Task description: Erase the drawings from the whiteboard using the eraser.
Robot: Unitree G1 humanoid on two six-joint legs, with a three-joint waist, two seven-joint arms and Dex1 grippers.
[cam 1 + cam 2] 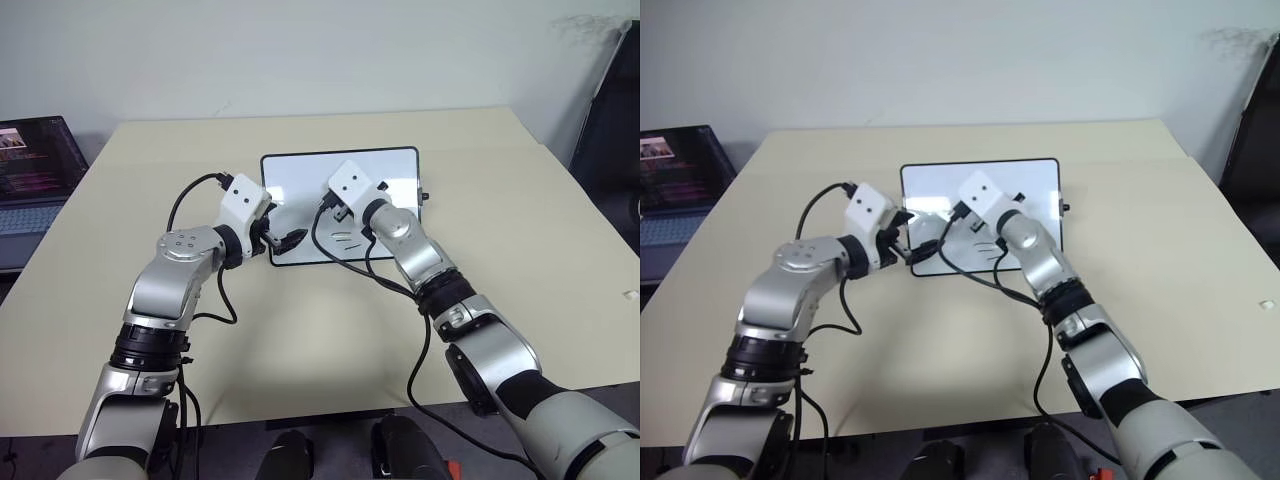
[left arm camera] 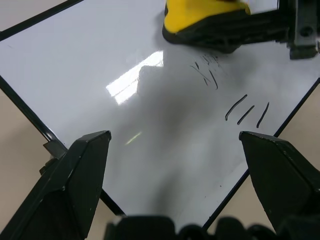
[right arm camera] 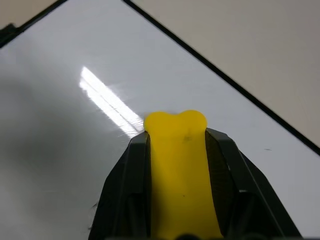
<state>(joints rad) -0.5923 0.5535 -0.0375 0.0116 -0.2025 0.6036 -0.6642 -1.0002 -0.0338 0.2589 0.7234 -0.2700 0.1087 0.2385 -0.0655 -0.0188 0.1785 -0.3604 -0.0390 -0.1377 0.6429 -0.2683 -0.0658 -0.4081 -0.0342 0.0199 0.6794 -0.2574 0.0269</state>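
The whiteboard (image 1: pixel 300 175) lies flat on the beige table, mid-centre. Drawings remain on its near part: three short parallel lines (image 2: pixel 247 112) and a faint squiggle (image 2: pixel 207 75). My right gripper (image 3: pixel 176 131) is shut on the yellow eraser (image 3: pixel 182 170), which rests on the board's surface just beyond the squiggle; the eraser (image 2: pixel 205 20) shows its dark underside in the left wrist view. My left gripper (image 1: pixel 287 240) stands open at the board's near left corner, its fingers (image 2: pixel 85 165) spread wide above the board.
An open laptop (image 1: pixel 35 170) sits off the table's left edge. A dark object (image 1: pixel 610 110) stands at the far right. A small pale scrap (image 1: pixel 630 294) lies near the table's right edge. Black cables loop from the right wrist over the board's near edge.
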